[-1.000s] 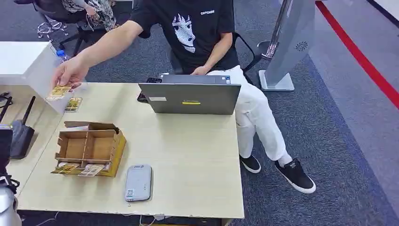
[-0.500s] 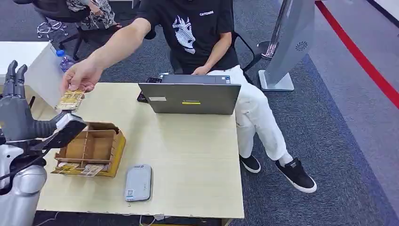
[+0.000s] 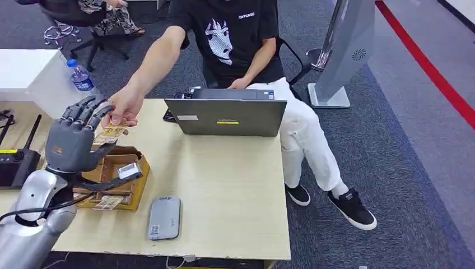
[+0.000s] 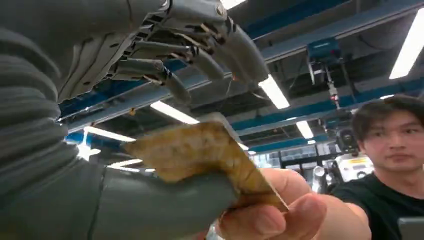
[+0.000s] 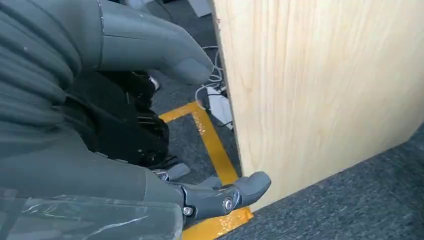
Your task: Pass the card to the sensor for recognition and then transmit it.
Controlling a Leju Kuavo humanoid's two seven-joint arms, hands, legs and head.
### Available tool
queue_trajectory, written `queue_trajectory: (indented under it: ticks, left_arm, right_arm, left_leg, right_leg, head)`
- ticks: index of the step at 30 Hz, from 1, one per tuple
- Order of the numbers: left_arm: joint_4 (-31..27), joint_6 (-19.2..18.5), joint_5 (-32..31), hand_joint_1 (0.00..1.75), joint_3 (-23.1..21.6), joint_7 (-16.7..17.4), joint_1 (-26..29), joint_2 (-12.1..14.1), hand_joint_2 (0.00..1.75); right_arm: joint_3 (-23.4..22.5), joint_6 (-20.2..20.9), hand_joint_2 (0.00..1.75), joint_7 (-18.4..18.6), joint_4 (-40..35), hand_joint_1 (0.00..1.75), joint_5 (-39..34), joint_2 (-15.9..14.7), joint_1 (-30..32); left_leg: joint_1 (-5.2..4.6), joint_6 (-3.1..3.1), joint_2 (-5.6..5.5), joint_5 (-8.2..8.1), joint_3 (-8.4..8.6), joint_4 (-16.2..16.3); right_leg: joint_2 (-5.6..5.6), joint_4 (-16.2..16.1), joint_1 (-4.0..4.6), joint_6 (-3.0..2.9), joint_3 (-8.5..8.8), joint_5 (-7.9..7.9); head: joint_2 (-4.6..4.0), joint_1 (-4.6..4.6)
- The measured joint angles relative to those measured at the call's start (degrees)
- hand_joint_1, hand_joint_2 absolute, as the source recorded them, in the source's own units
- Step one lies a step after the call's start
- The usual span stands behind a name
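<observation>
Card handover, left of head frame.
Left hand fingers spread, thumb under card; person's hand pinches its far end. Right hand: nothing held, fingers apart.

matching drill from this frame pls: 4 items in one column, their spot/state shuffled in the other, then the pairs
1. card
2. laptop
3. grey sensor
4. cardboard box

A. lying flat near the table's front edge
B. open, its back to the camera, in front of the seated person
C. in the person's hand, at the left hand
D. partly behind the left hand, divided into compartments

Pairs: 1-C, 2-B, 3-A, 4-D
</observation>
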Motion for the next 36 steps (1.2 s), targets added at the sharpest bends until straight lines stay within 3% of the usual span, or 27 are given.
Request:
queue_trajectory:
  ticks: [9,22,36]
  left_arm:
    - [0.31,1.96,1.57,1.75,-1.42,-0.91,1.06,1.09,1.75]
    - [-2.23,2.95,4.39,1.75,-3.91,-4.89,5.67,0.28,1.75]
    - [-0.30,-3.72,3.96,1.75,-11.56,-5.18,8.19,0.15,1.75]
  right_arm:
    - [-1.05,-0.50,1.75,2.01,-2.95,0.00,0.04,0.83,1.29]
    - [-2.84,-0.61,1.75,2.86,-5.68,0.00,0.28,1.90,2.62]
    - [-4.74,-0.22,1.75,2.47,-5.94,0.00,2.12,2.05,2.66]
  left_leg:
    - [0.00,0.00,-0.02,0.00,-0.04,0.00]
    - [-0.01,0.01,-0.02,0.00,-0.04,0.00]
    - [0.00,0.01,-0.02,0.01,-0.05,0.00]
  right_leg:
    - [-0.01,0.00,0.00,0.00,-0.02,0.00]
    - [-0.02,0.00,0.00,0.00,-0.02,0.00]
    - [-0.02,0.00,0.00,0.00,-0.02,0.00]
  head:
    - [0.00,0.02]
    - [0.00,0.00]
    - [0.00,0.02]
